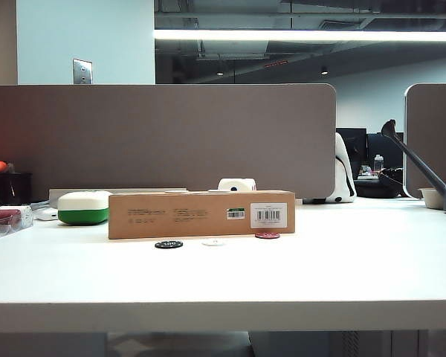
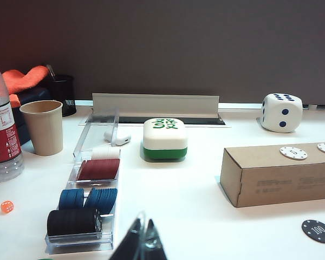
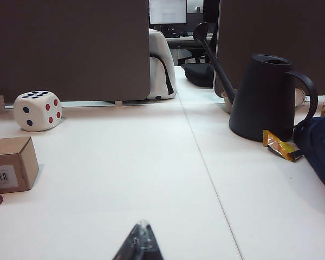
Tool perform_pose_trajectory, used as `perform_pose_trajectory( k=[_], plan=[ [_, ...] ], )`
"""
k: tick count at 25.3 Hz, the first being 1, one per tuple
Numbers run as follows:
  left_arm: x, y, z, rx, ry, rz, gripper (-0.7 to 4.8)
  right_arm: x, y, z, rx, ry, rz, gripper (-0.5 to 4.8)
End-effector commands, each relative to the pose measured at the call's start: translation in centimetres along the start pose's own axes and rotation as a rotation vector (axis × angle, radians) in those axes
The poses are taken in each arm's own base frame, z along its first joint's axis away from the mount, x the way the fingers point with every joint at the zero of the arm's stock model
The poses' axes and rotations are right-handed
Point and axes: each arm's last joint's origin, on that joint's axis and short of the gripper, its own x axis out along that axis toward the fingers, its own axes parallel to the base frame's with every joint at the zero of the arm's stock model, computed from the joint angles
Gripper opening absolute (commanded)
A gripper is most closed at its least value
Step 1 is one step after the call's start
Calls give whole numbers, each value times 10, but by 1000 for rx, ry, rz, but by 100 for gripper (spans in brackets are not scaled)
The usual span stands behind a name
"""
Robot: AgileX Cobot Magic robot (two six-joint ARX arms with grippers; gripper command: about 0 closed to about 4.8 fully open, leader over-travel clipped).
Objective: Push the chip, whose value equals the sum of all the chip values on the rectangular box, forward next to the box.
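Chip [image 1: 267, 235] beside barcode-labelled box [image 1: 201, 214]; both grippers [image 2: 141, 244] [image 3: 140, 245] closed.

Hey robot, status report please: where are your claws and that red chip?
Left gripper, right gripper shut, low, empty. Maroon chip touching box front. Nothing blocking.

Neither arm shows up in the exterior shot, so the wrist cams are all there is to go on. The left gripper [image 2: 142, 244] only pokes its dark fingertips into the edge of its own view, tips pressed together into a narrow point, nothing between them. The right gripper [image 3: 141, 245] looks the same: dark tips meeting in a point, nothing held. Both sit low and point roughly level ahead. Wrists and the rest of the arms are out of frame.
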Motion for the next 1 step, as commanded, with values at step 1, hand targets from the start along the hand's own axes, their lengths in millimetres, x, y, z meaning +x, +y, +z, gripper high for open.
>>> perform_pose_trajectory(
  k=[1],
  plan=[
    [0, 0, 2, 0, -7, -3, -5, 0, 0, 0, 6, -12, -2, -4]
  ],
)
